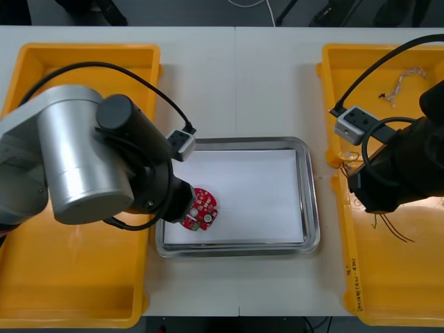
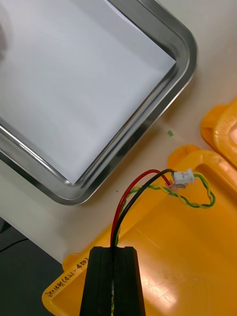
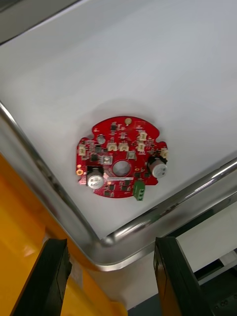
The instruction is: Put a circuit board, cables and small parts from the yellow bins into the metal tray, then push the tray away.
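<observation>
Now carry the cable (image 2: 129, 197), pinched in the closed fingers of the right gripper (image 2: 112, 249) over the yellow bin (image 2: 197, 256), across the rim and well inside the metal tray (image 2: 182, 84) before releasing. Keep it clear of the circuit board (image 3: 113, 143) lying near the tray's corner, by the left gripper (image 3: 112, 242), spread wide and empty.

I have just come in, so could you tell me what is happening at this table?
The left gripper hangs open above a red circuit board, which lies in the near left corner of the metal tray. The right gripper is shut on a bundle of cables over a yellow bin on the right, beside the tray.
</observation>
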